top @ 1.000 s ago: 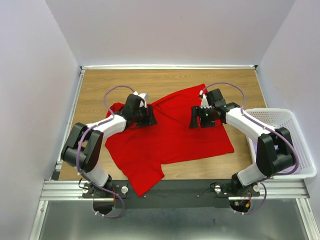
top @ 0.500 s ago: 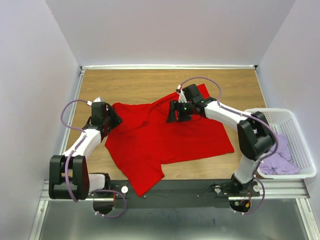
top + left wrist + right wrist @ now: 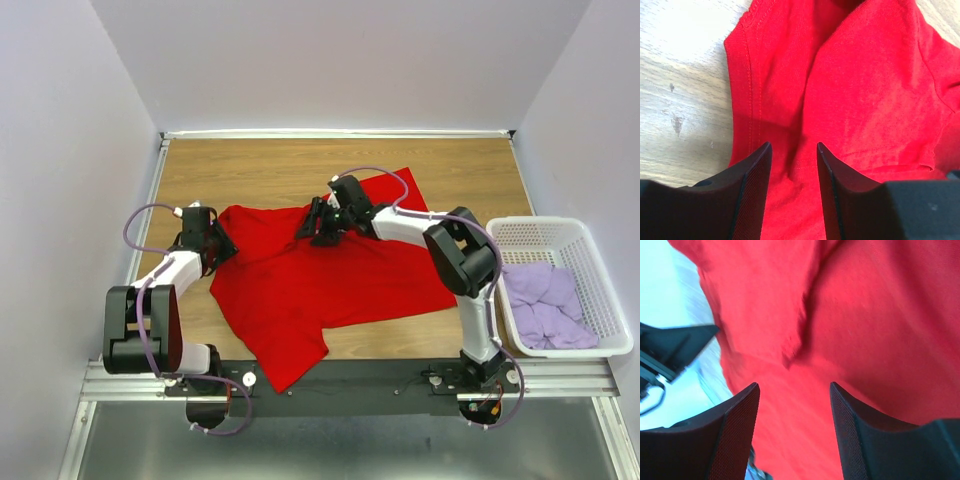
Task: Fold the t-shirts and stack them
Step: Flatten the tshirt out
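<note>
- Left gripper [image 3: 213,243] — jaws parted just above the sleeve hem of the red t-shirt [image 3: 340,280], nothing pinched. From above, the wrist hides its fingertips.
- The red t-shirt lies spread and rumpled mid-table [image 3: 250,165], with one corner hanging over the near edge.
- Right gripper [image 3: 312,222] — jaws wide apart over a fold near the shirt's far edge. Its wrist view is blurred.
- Lilac t-shirts [image 3: 545,305] lie crumpled in the white basket [image 3: 560,222]. I cannot tell how many.
</note>
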Controlling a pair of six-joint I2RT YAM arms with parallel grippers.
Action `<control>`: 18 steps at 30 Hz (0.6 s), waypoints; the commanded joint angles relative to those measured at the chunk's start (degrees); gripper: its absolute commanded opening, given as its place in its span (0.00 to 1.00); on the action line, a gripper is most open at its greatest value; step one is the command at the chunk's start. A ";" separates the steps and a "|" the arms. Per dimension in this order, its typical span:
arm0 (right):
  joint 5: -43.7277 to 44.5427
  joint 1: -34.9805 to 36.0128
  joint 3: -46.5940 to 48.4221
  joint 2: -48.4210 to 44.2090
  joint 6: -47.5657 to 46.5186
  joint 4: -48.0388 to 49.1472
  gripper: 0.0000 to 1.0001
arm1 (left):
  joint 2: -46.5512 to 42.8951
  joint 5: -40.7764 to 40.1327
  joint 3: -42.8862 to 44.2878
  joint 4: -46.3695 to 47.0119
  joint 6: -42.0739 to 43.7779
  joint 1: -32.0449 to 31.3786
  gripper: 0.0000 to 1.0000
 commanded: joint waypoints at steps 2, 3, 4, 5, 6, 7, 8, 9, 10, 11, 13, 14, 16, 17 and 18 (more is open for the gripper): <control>-0.51 1.31 2.42 4.28 7.85 7.01 0.64 | 1.33 0.38 1.19 -0.11 1.97 0.15 0.48; -0.68 1.40 2.86 5.25 8.81 7.53 0.63 | 1.42 0.55 1.28 -0.11 2.15 0.15 0.48; -0.69 1.49 3.12 5.69 9.08 7.80 0.63 | 1.42 0.64 1.28 -0.11 2.15 0.15 0.48; -0.86 1.40 3.39 6.13 9.52 7.98 0.62 | 1.42 0.64 1.37 -0.28 2.41 0.15 0.48; -0.69 1.49 3.65 6.40 9.61 8.07 0.62 | 1.42 0.73 1.37 -0.29 2.50 0.15 0.48; -0.69 1.66 4.00 7.01 9.78 8.24 0.60 | 1.51 0.82 1.37 -0.37 2.59 0.15 0.48; -0.69 1.57 4.18 7.19 9.96 8.33 0.59 | 1.42 0.82 1.45 -0.37 2.59 0.06 0.48; -0.69 1.66 4.44 7.54 10.22 8.42 0.57 | 1.42 0.99 1.37 -0.37 2.59 0.15 0.48; -0.95 1.75 4.70 7.98 10.31 8.51 0.56 | 1.51 1.17 1.28 -0.20 2.59 0.06 0.48; -1.04 1.84 4.88 8.15 10.31 8.51 0.56 | 1.59 1.26 1.28 -0.11 2.59 0.15 0.48; -1.12 1.92 4.97 8.33 10.40 8.59 0.55 | 1.68 1.96 1.37 -0.02 2.59 0.06 0.47; -1.21 1.93 5.32 8.51 10.40 8.59 0.53 | 1.94 2.13 1.54 0.06 2.59 0.06 0.47; -1.39 2.10 5.58 8.77 10.40 8.59 0.52 | 2.30 2.49 1.54 0.07 2.77 0.06 0.47; -1.56 2.19 5.85 9.03 10.57 8.59 0.51 | 2.64 2.66 1.54 0.07 2.77 0.06 0.47; -1.65 2.28 5.94 9.21 10.49 8.51 0.50 | 2.74 2.75 1.54 0.07 2.85 0.06 0.47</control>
